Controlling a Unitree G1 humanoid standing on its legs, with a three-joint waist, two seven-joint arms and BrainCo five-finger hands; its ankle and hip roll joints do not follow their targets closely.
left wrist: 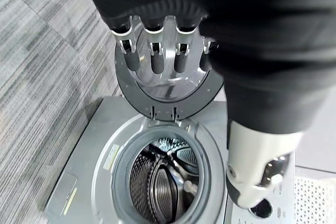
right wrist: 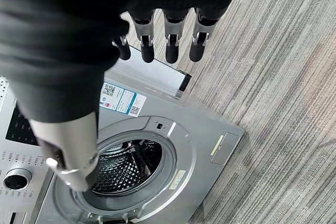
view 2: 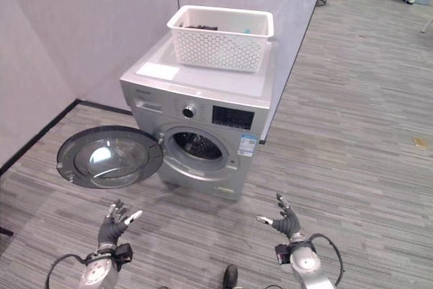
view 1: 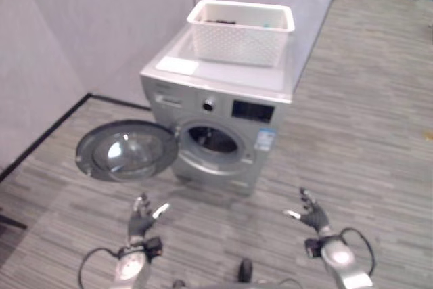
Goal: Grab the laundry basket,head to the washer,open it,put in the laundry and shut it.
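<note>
Left eye view: silver front-load washer at frame centre, round door swung fully open at centre left, drum opening exposed. White perforated laundry basket sits on the washer top at upper centre, dark laundry just visible over its rim. Left hand at lower left, right hand at lower right, both over the grey plank floor, fingers spread and holding nothing, well apart from the basket.

Right eye view: same layout; basket at upper centre, both hands empty at the bottom edge, below the washer front.

Left wrist view: fingers straight and relaxed, nothing in them; past them the open door and the ribbed steel drum.

Right wrist view: fingers extended, nothing held; drum opening at lower left, control panel at far left.

Step, judged: door is open, loading not begun. Next move calls for reaching up to the basket, taking the laundry out and pushing it into the drum, then shutting the door.
</note>
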